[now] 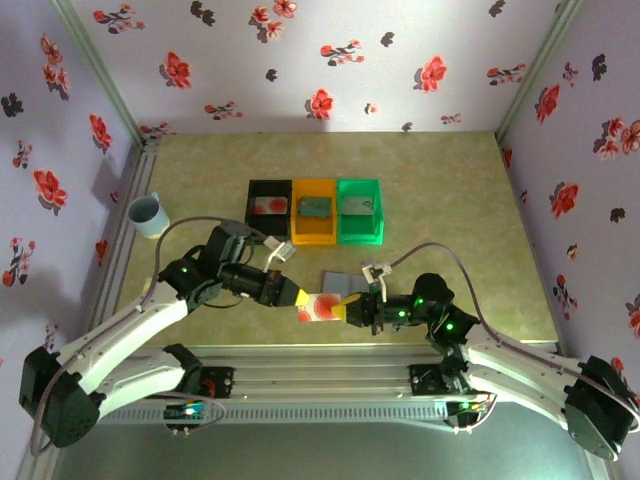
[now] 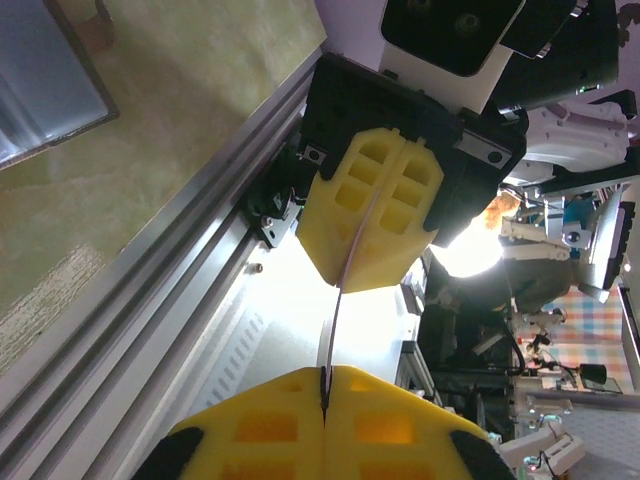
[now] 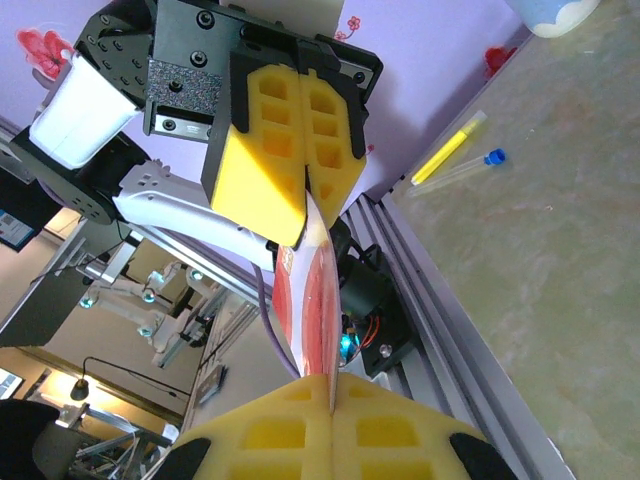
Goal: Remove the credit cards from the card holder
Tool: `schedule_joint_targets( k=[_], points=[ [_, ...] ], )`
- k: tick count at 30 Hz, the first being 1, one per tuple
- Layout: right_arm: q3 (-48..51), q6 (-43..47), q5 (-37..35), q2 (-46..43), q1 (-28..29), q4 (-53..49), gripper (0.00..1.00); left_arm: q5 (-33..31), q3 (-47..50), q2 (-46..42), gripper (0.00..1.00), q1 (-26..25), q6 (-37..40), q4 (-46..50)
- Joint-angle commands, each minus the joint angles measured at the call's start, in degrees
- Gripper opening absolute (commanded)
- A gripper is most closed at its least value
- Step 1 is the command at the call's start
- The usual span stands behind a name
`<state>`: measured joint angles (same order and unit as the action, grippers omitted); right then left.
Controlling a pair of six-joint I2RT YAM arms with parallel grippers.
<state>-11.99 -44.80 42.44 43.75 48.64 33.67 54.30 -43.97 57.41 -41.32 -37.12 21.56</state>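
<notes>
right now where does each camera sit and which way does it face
top external: fixed above and behind the arms, looking down on the table; both arms show, left hand and right hand pinching one white credit card.
left wrist: on the left arm, looking along its own fingers at the right hand opposite.
right wrist: on the right arm, looking past its own fingers at the left hand, cup beyond.
shared: all three views show that card.
</notes>
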Motion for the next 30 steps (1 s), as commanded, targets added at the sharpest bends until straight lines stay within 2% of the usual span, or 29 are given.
schedule_joint_targets(
  k=[1, 4, 5, 11, 16, 21, 22, 25, 30],
  points=[
    [-2.9, 1.1, -0.7, -0.4, 0.4, -1.7, 0.0, 1.5, -0.6, -1.2, 0.0, -0.4, 0.7, 0.2],
    [-3.4, 2.3, -2.1, -1.1, 0.3, -4.4, 0.0, 0.0, -1.2, -1.6, 0.0, -0.4, 1.6, 1.8],
    [-3.5, 2.7, -2.9, -1.6, 0.4, -5.7, 0.05, -0.8, -1.4, -1.7, 0.0, -0.3, 2.2, 2.5],
    [-4.8, 5.7, -8.3, -3.8, 0.2, -13.5, 0.18, -4.2, -2.3, -2.1, 0.0, 0.4, 3.3, 5.4],
    [-5.6, 6.6, -11.4, -4.3, -0.3, -17.2, 0.36, -5.4, -3.2, -1.9, 0.0, 1.3, 3.9, 7.1],
    [-5.9, 6.9, -14.3, -4.5, -1.3, -20.0, 0.4, -6.8, -4.5, -1.6, 0.0, 2.4, 4.7, 9.3],
    [-6.0, 6.9, -14.6, -4.5, -1.5, -20.3, 0.44, -7.0, -4.8, -1.6, 0.0, 2.7, 4.9, 9.7],
    [-6.4, 7.1, -16.9, -5.5, -2.1, -22.7, 0.63, -8.0, -5.6, -1.3, 0.0, 3.7, 5.8, 11.6],
    [-9.0, 9.4, -23.6, -9.0, -2.7, -32.5, 0.82, -11.1, -7.3, -0.7, 0.0, 5.8, 8.1, 16.0]
  ],
)
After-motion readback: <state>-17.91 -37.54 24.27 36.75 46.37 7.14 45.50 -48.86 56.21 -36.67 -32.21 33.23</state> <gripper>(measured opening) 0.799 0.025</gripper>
